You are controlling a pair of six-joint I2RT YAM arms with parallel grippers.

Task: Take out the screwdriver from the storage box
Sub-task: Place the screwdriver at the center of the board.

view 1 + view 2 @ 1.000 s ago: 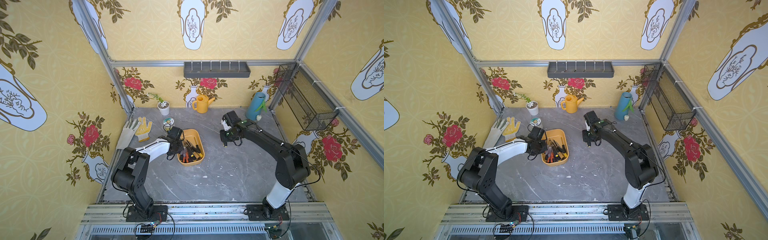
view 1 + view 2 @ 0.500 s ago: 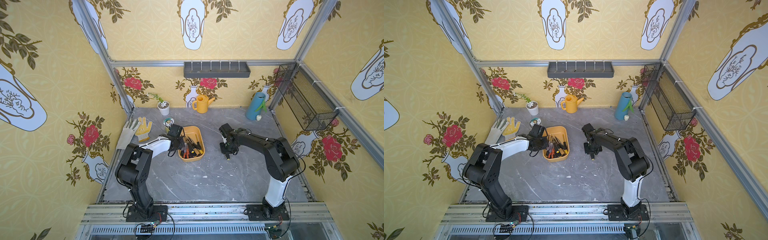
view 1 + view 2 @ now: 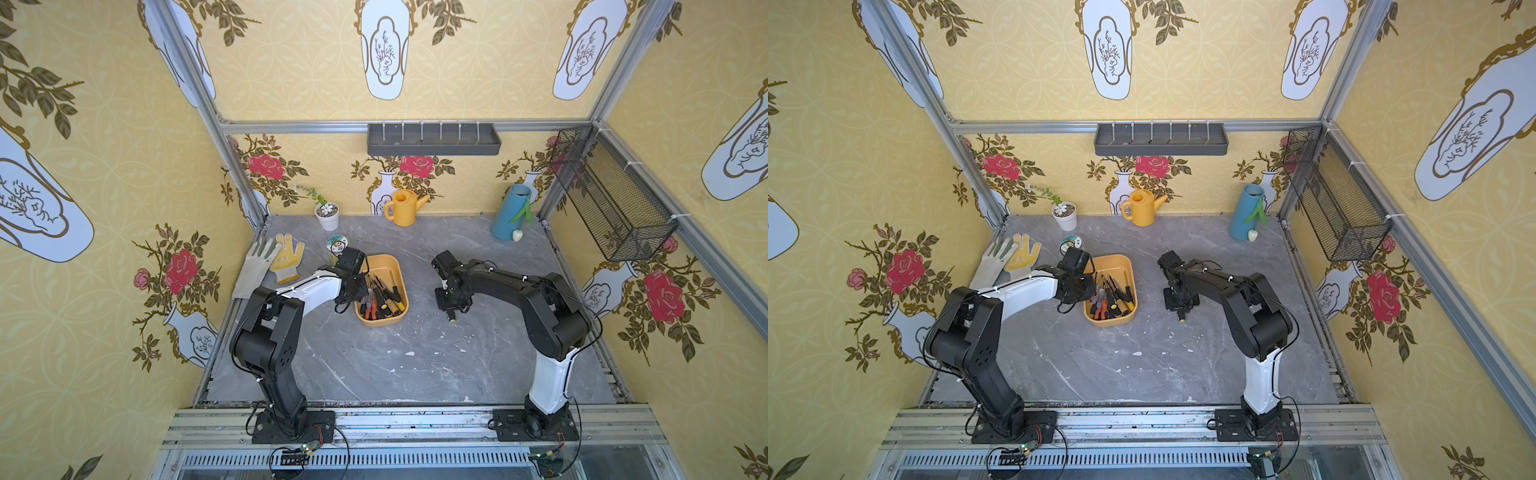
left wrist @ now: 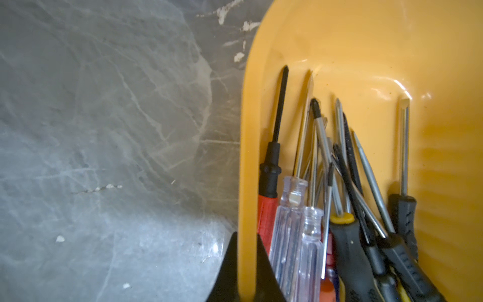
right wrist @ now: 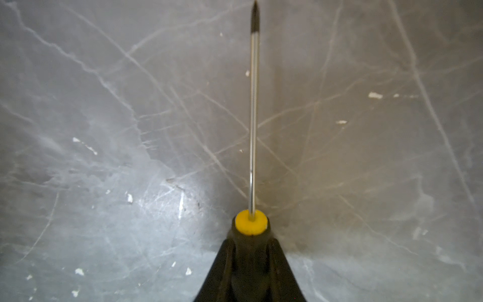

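Screwdriver [image 5: 251, 222] clamped in right hand [image 5: 251, 253]; left hand [image 4: 247, 269] pinching storage box [image 4: 339, 39] wall.

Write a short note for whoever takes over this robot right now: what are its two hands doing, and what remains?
Left hand: shut on the rim of the storage box, steadying it.
Right hand: shut on the screwdriver by its handle, over the table, well clear of the box.
Done: screwdriver is out; other tools lie in the box.
Left: probably lay it on the table, then open both hands.
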